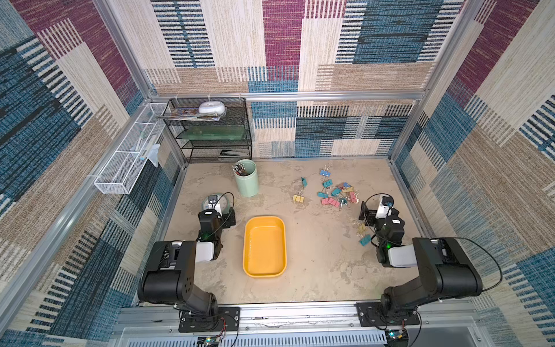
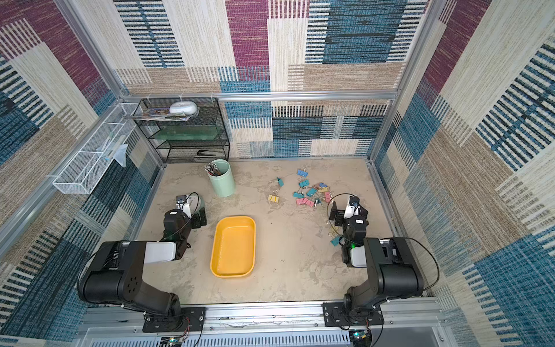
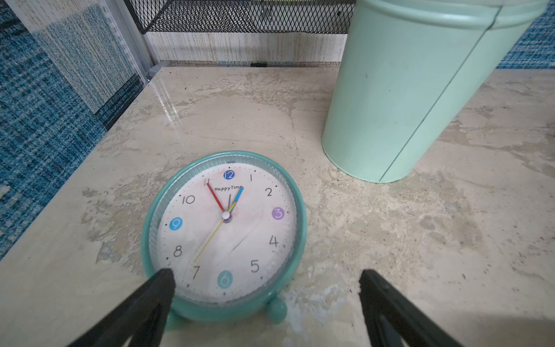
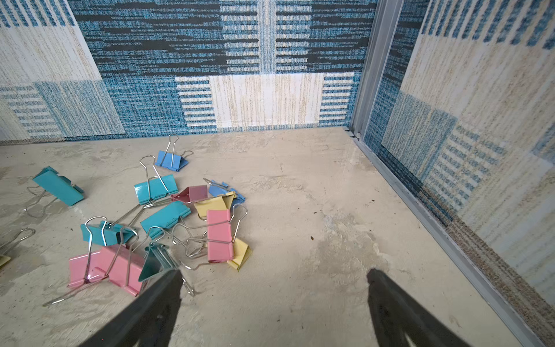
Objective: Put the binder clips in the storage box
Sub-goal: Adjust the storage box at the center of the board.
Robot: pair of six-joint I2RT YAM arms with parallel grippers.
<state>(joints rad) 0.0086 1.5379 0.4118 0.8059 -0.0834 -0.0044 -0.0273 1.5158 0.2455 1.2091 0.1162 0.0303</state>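
Premises: a robotics test cell, staged as an office desk.

Grounds, in both top views: bare aluminium frame (image 1: 300, 96) members box in the bench (image 1: 315, 255) on three sides, with patchwork woven panels (image 1: 390, 39) fixed as walls. The left arm (image 1: 168, 270) and right arm (image 1: 444, 267) are bolted to a metal rail (image 1: 300, 312) along the lower edge of the frame, with an exposed circuit board (image 1: 207, 340) and loose wiring beneath.

Office dressing:
- black mesh shelf unit (image 1: 216, 141), upper left
- white wire basket (image 1: 120, 177), left wall
- mint pen cup (image 1: 247, 183) holding pens
- desk clock (image 3: 225, 234)
- binder clips (image 1: 336, 192), right of centre
- yellow storage box (image 1: 264, 249), centre
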